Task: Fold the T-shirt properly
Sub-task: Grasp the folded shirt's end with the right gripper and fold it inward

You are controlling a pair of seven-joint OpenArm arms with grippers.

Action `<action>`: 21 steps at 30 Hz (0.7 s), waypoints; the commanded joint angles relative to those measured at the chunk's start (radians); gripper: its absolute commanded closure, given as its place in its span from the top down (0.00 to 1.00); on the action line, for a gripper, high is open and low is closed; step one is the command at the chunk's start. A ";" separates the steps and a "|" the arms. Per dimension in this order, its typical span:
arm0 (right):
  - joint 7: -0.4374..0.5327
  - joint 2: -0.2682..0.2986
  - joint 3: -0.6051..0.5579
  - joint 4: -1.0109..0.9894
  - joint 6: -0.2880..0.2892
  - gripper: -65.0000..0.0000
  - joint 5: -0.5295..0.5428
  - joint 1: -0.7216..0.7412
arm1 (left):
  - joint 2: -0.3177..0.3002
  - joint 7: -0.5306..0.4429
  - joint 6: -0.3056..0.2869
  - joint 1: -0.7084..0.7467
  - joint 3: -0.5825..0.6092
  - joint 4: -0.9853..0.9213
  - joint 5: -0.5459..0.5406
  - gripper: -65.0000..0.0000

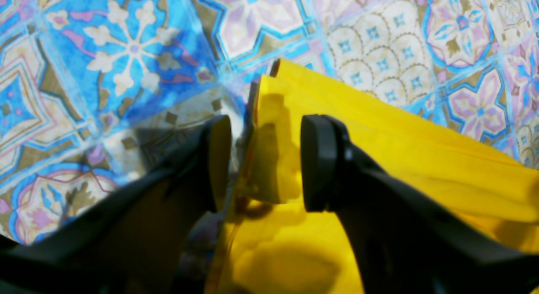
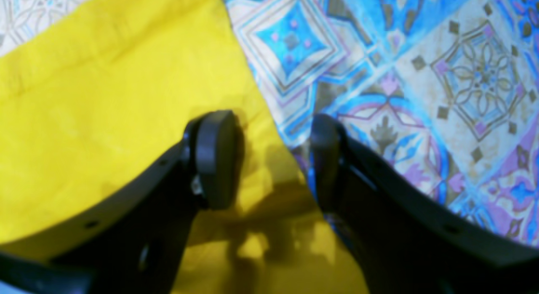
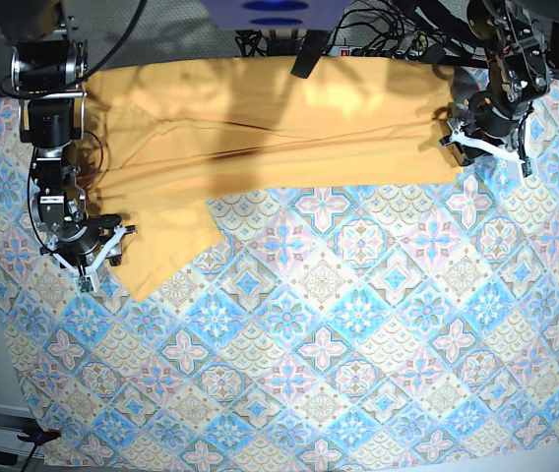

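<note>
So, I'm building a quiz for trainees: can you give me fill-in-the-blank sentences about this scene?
1. The T-shirt is ____ in colour.
2. It lies on a tile-patterned ____.
3. In the left wrist view, a folded edge of shirt stands between the pads of the ____ gripper.
4. The right gripper, jaws apart, straddles the shirt's ____.

Missing words: yellow-orange; tablecloth; left; edge

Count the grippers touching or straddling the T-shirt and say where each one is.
2. The left gripper is at the T-shirt corner on the base view's right, jaws apart around a folded edge. The right gripper is at the near-left edge, jaws open astride it.
</note>
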 commanded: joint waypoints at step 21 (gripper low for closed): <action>-0.093 0.014 0.120 0.367 -0.001 0.00 0.001 -0.150 | -0.009 -0.021 -0.004 -0.002 -0.003 0.019 -0.005 0.41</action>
